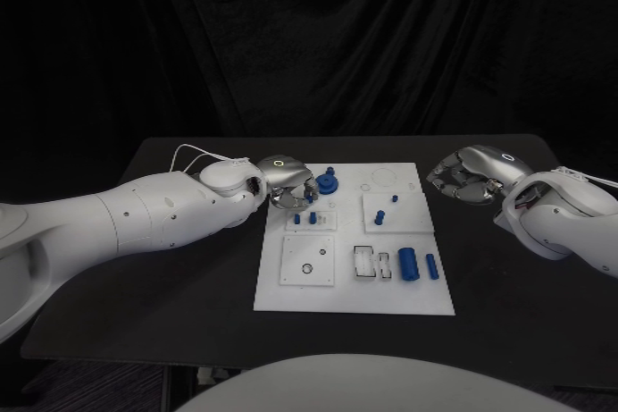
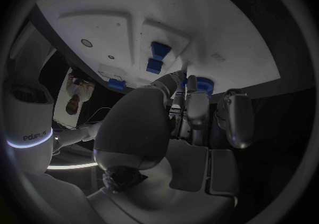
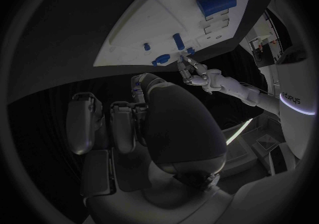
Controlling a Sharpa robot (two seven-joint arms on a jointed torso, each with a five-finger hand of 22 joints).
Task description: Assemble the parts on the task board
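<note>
Hands: left hand (image 1: pixel 288 185) touching blue part (image 1: pixel 327 181), right hand (image 1: pixel 466 178) empty.

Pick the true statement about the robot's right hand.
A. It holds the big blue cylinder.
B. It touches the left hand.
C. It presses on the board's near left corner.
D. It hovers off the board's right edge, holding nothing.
D: the right hand hangs beside the task board, fingers curled with no part in them.

Lab: black-curtained backdrop (image 1: pixel 322 54), black table (image 1: pixel 193 278)
</note>
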